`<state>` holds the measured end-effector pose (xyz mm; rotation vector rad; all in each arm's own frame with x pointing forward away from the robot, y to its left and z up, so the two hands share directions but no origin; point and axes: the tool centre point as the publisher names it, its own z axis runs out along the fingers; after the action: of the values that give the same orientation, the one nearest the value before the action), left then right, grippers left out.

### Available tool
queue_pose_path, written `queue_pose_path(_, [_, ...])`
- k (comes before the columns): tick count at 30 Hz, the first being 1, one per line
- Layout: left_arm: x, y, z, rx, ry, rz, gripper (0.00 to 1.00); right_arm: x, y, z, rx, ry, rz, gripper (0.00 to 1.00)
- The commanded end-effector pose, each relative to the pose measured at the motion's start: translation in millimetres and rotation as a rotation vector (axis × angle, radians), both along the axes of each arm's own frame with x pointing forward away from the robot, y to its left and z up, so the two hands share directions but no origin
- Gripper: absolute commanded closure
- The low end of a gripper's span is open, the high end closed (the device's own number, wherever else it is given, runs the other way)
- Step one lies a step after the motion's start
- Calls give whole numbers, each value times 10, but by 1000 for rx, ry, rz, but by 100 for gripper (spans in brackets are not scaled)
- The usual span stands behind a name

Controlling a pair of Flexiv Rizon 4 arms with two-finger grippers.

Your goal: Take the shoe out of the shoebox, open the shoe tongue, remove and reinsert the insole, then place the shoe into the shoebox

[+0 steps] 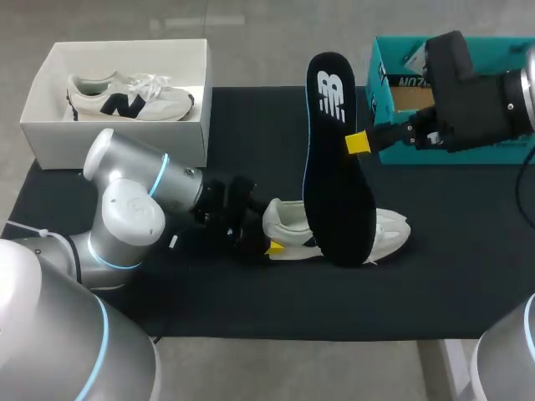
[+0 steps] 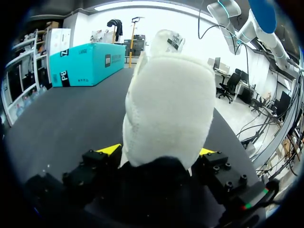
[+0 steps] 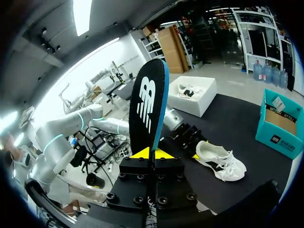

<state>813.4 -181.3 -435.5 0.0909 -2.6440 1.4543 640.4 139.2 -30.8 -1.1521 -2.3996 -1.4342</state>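
The shoe [image 1: 389,234] is white with a dark mark on its side and white laces. It lies on the black mat [image 1: 209,292] near the middle of the worktop, with its heel to the left and its toe to the right. My left pincer [image 1: 269,236] pinches the heel from both sides. In the left wrist view its two tips sit against the padded white heel [image 2: 166,104].

The insole [image 1: 334,167] is black with a white logo and a blue edge. It is out of the shoe and held upright over it. My right pincer [image 1: 355,143] is pressed onto its right edge, and in the right wrist view the two tips [image 3: 153,153] meet on its rim.

The teal box [image 1: 393,154] stands open at the far right. The white box [image 1: 117,134] at the far left holds a second shoe [image 1: 129,98].

In the head view the insole hides the shoe's middle, so I cannot see the tongue or the whole opening. Only one left tip shows there. My right arm covers part of the teal box. In the left wrist view the heel blocks most of the rest of the shoe.
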Motion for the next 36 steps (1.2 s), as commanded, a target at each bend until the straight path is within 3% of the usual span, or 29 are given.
queue_pose_path(1, [13, -14, -61, 2, 1, 0, 100, -78, -12, -84, -7, -3, -33, 100])
queue_pose_path(20, [13, -14, -61, 2, 1, 0, 100, -85, -15, -97, -29, -4, -34, 100])
queue_pose_path(31, [13, -14, -61, 2, 1, 0, 100, -122, -99, 142, -11, -29, -28, 100])
queue_pose_path(36, [13, -14, -61, 2, 1, 0, 100, -131, -53, 127, -33, -11, -14, 100])
